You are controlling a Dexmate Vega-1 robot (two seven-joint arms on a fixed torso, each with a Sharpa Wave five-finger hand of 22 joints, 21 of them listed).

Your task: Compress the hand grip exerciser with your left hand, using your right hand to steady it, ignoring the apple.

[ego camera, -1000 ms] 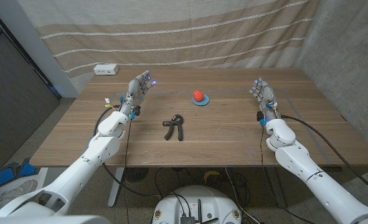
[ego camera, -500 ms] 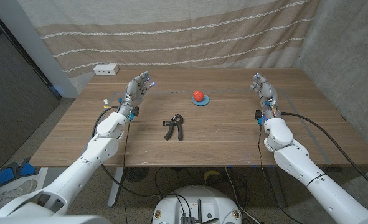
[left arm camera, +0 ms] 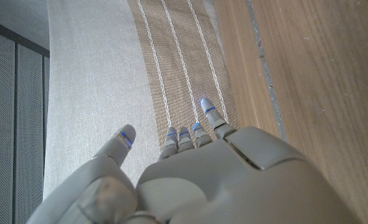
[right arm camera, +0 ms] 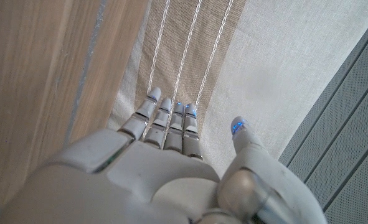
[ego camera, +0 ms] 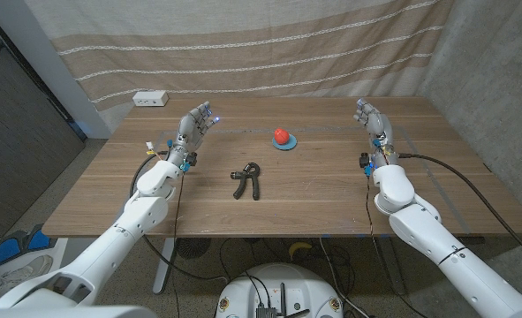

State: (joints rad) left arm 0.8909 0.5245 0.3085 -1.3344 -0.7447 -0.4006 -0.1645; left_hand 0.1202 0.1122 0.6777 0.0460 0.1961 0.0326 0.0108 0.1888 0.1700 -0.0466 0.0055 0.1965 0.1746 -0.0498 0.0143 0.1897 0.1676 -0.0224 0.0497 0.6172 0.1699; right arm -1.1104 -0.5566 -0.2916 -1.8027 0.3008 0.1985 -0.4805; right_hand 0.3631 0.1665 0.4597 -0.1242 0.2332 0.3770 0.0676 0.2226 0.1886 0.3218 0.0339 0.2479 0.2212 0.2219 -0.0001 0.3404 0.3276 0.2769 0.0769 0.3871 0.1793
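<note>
**Both hands up and empty — grip exerciser untouched mid-tabletop**

The hand grip exerciser (ego camera: 246,180) lies on the wooden tabletop (ego camera: 313,190) roughly midway between the two arms, handles splayed toward the robot, coil end pointing away. Nothing is touching it. The apple (ego camera: 281,135) sits on a small blue dish (ego camera: 284,145) beyond the exerciser and a bit toward the robot's right, well apart from it.

Left hand (ego camera: 195,125) is raised over the far-left part of the tabletop, off to the left of the exerciser and further from the robot. Its fingers (left arm camera: 203,115) are extended and apart w/ nothing between them; thumb stands off to the side in the left wrist view. Right hand (ego camera: 371,121) hovers well to the right of the exerciser, beyond the apple's line; its fingers (right arm camera: 164,118) are partly bent, lying side by side, thumb apart, holding nothing. A white box (ego camera: 150,99) sits at the tabletop's back edge, far left of the exerciser — irrelevant.

My read: reach not yet begun, so all the risk is ahead.

- Right hand's path inward passes near the apple; a low sweep could knock it off the dish.
- Exerciser lies flat, so fingers prob. have to scrape under a handle; it may skid or spin instead of lifting.
- If left squeezes before right has it steadied, the spring could twist it out of the grasp.
- Wrist views currently face the curtain, not the exerciser, so no close-up check on alignment yet.
</note>
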